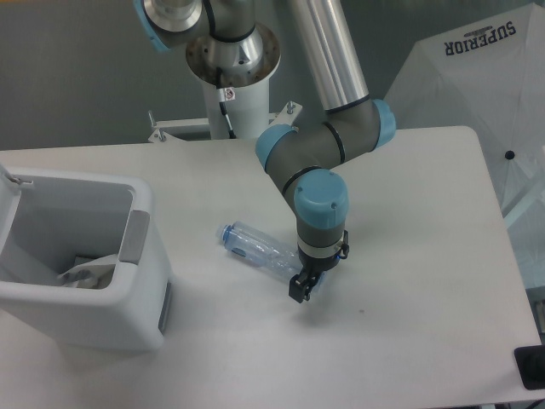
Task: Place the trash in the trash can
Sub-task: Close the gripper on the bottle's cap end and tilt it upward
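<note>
Centre of frame: the gripper [304,284] points down at the base end of the water bottle [258,249], which lies on its side on the white table [409,281], cap toward the left. Lower left: the open white trash can [81,264], its grey panel facing right, contains a crumpled whitish plastic bag [85,274]. The jaws are open, but whether they grip the bottle is unclear.

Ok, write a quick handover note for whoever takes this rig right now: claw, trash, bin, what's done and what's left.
Claw: down at the bottle's base end; it is open; whether it is gripping cannot be told.
Bottle: lying on its side on the table, right of the trash can.
Bag: whitish plastic already inside the can.
Left: lift the bottle and drop it in the can.
</note>
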Controlling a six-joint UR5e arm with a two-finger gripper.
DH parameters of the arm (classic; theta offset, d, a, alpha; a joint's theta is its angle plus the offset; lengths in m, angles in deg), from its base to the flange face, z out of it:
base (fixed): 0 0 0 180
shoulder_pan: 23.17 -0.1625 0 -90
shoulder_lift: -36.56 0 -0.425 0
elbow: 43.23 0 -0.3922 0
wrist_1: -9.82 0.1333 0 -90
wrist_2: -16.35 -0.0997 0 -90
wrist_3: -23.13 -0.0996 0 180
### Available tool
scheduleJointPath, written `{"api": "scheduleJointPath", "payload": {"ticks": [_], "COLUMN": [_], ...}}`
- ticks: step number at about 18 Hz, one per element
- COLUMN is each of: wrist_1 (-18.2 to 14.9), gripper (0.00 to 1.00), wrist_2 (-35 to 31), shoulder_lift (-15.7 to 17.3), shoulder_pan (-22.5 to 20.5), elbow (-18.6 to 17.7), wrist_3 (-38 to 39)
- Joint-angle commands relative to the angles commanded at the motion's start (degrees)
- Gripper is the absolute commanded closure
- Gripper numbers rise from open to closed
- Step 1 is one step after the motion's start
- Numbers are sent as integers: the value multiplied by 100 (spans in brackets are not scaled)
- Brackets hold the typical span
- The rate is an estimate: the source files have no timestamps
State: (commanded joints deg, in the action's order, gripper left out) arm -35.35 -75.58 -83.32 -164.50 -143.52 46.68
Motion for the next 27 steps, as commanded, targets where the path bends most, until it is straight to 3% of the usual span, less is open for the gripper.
{"api": "scheduleJointPath", "payload": {"ticks": [7,19,27], "wrist_1": [0,18,26], "gripper": [9,43,43], "wrist_2": [-9,0,9], "shoulder_lift": [-9,44,237], "shoulder_pan": [0,9,44], "elbow": [-18,-9,158], "wrist_3": [-9,-44,-114]}}
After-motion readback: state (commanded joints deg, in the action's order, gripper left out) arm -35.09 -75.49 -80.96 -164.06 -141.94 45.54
